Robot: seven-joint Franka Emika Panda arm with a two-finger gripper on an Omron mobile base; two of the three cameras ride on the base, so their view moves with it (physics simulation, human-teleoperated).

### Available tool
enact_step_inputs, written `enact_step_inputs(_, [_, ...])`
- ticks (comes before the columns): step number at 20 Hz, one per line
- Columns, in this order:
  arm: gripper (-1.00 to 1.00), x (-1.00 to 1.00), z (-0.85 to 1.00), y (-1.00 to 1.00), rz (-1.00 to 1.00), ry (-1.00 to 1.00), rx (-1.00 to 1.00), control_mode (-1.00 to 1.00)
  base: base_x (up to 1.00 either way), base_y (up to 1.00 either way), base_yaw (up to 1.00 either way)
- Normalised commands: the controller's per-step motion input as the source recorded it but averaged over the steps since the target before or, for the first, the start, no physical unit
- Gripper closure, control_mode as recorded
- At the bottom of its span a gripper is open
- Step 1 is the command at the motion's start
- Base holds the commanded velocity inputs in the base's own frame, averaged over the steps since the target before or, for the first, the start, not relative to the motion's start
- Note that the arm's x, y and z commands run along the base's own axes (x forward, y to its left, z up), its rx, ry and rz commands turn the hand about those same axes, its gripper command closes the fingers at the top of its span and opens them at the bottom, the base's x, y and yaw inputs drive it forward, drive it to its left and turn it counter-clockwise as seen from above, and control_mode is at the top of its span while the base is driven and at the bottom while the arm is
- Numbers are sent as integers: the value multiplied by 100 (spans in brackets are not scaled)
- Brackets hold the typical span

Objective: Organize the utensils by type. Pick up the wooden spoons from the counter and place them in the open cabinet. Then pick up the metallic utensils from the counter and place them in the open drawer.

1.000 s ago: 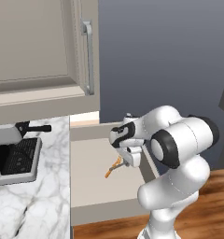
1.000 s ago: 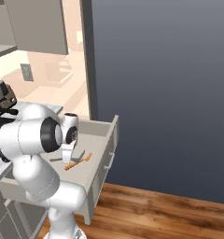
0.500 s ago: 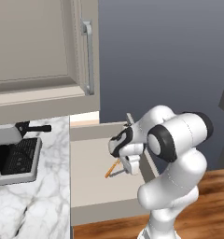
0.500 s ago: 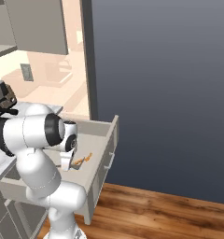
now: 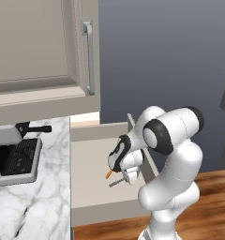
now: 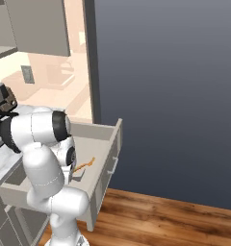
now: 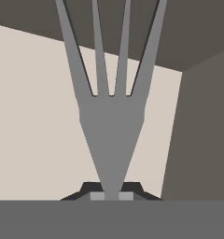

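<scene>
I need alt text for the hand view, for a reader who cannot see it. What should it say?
A grey steel fork is clamped in the shut gripper, its four prongs pointing away from the camera. Behind it lies the pale flat bottom of the open drawer, with darker drawer walls along the top and right.

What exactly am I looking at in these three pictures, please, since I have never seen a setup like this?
It is a simulated kitchen with a white robot arm on a driving base. Two pictures come from cameras behind the arm, left and right; the third looks along its hand. The fingers are shut on a grey steel fork, prongs pointing away, above the open drawer. An orange-copper fork already lies in that drawer. On the marble counter stands a coffee machine, below a wall cabinet.
</scene>
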Motion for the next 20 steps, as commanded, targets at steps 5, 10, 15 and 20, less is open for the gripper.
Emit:
enact_step_inputs(5, [100,18,-27,11,0,0,0,-100,0,0,0])
enact_step_inputs(10, [100,20,-27,11,0,0,0,-100,0,0,0])
enact_step_inputs(15, [100,22,-32,4,0,4,0,-100,0,0,0])
enact_step_inputs(20, [100,27,-28,0,0,4,0,-100,0,0,0])
